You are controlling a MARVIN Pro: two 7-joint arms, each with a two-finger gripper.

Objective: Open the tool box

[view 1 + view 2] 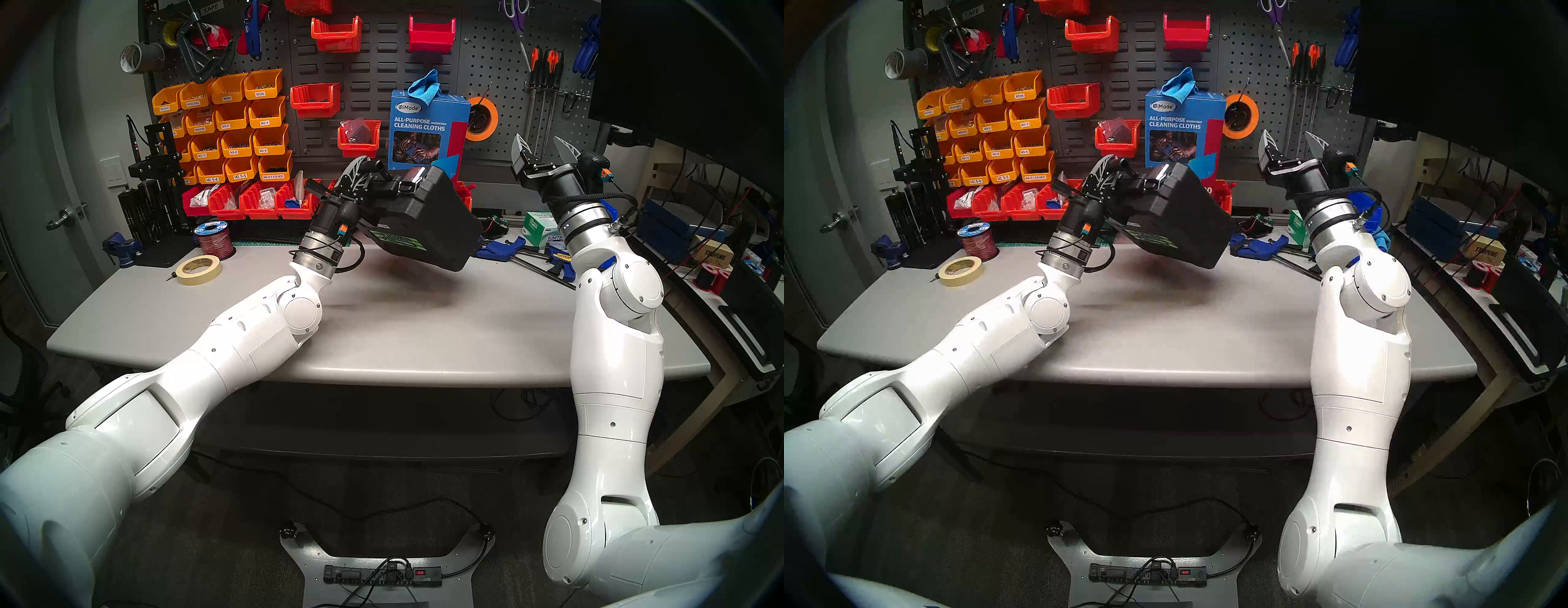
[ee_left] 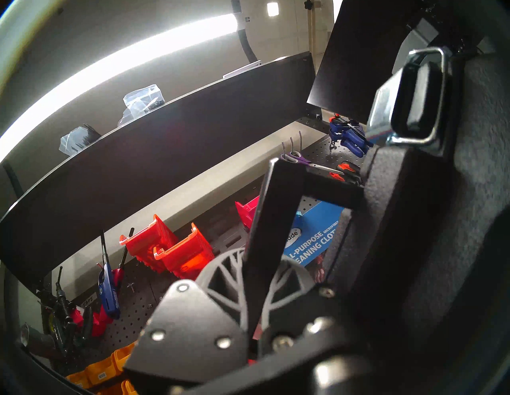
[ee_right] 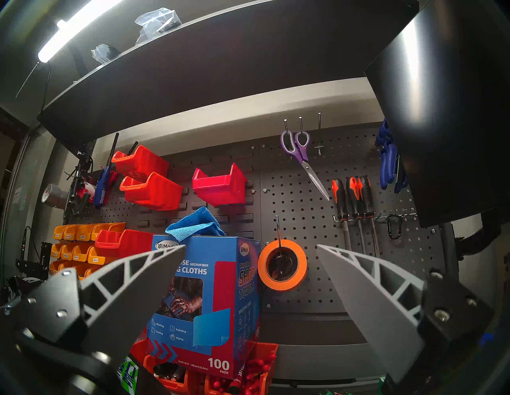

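tool box (image 1: 428,220) lifted, left pincer (image 1: 360,170) partly hidden

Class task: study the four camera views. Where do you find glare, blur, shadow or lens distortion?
Left wrist view: the light strip blows out white, and the left gripper is blurred. Right wrist view: glare streaks the dark panel. Head views: the table edge bows, corners are dark, and a soft shadow lies under the lifted tool box.

The tool box (image 1: 428,220), a black textured hard-plastic case with a green striped label on its downward-tilted face and a silver latch (image 2: 408,102) beside its black handle (image 2: 278,220), is closed and hangs tilted in the air above the grey table (image 1: 424,331), clear of its surface.
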